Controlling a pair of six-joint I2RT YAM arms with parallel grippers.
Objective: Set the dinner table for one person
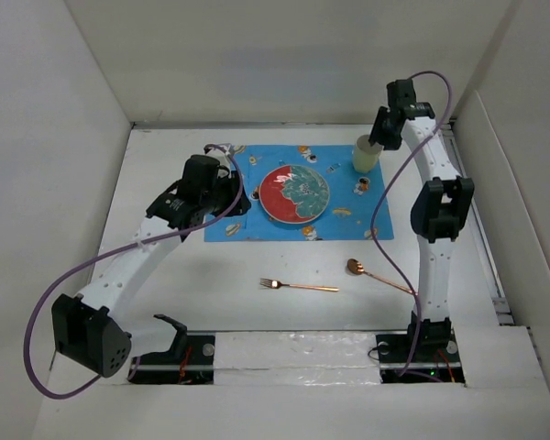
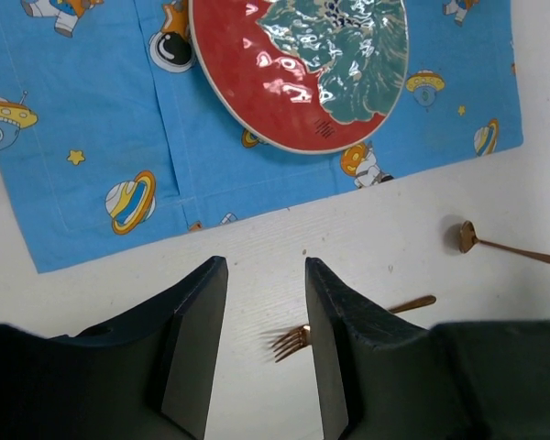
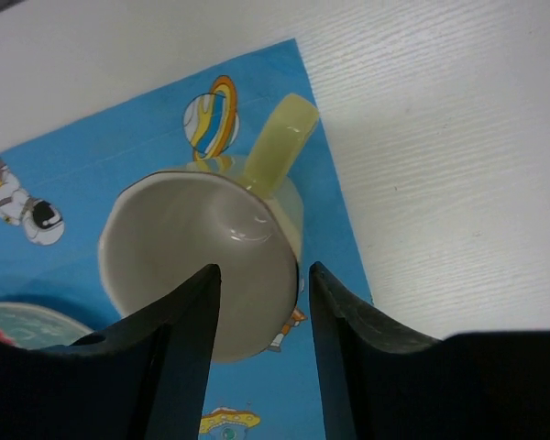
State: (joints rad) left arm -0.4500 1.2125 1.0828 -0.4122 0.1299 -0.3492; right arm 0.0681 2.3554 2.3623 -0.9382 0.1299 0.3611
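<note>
Right wrist view: my right fingers (image 3: 197,302) are released over the cup (image 3: 183,247), which stands on the placemat (image 3: 92,165) beneath them. Left fingers (image 2: 325,302), released too, hover above the table (image 2: 412,220). I should rise straight, not catching the rim.

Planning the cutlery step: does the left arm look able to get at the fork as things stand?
Probably yes: the fork lies on bare table near the open left tool, nothing lying between them.
</note>
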